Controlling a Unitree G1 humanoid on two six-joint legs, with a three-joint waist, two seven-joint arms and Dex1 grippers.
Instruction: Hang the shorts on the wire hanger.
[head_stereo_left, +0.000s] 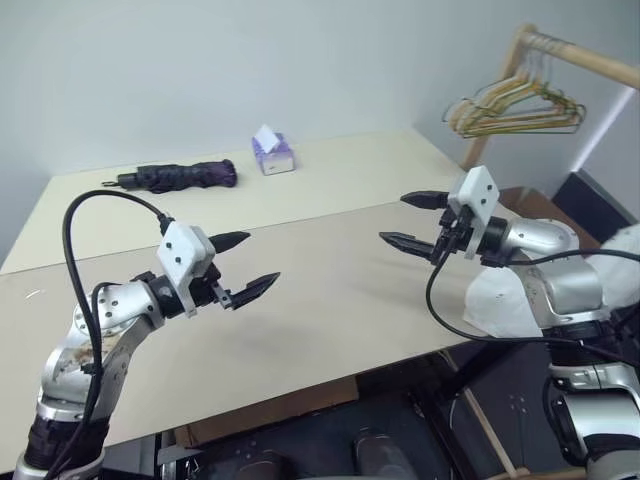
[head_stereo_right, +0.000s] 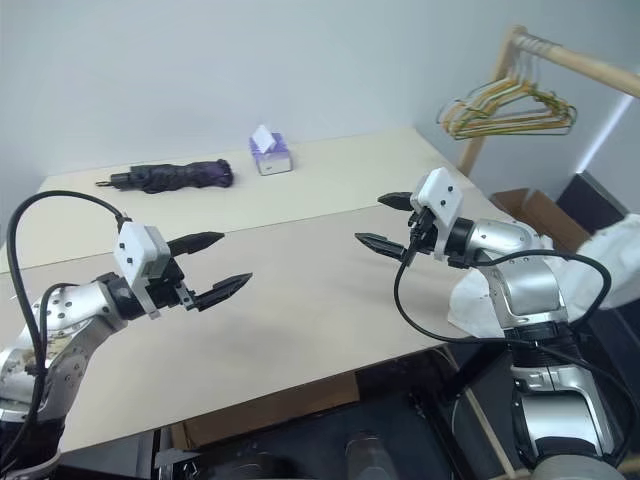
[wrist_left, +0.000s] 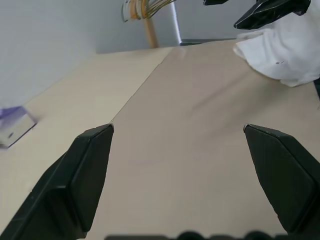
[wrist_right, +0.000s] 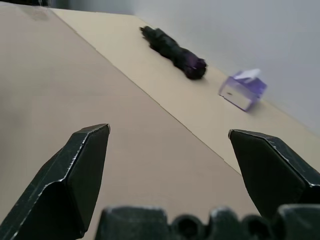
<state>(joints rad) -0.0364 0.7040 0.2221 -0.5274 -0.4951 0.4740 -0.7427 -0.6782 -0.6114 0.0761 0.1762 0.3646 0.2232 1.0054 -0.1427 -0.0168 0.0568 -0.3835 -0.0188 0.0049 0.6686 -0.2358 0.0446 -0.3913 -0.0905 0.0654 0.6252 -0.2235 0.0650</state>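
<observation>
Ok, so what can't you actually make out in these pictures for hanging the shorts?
- The shorts: mostly hidden behind the right arm at the table's right edge in the eye views; cut off by the frame edge in the left wrist view.
- The single wire hanger: cannot be told apart within the hanger cluster on the rack; wires too thin and overlapping.
- The shorts' tiny marks: too small to read.

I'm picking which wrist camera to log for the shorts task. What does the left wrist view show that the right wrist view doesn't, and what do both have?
Left wrist view: the white shorts at the table's edge, the right gripper over them, and yellow and green hangers beyond.
Right wrist view: a folded dark umbrella.
Both: the beige table, a purple tissue box, and open black fingers holding nothing.
</observation>
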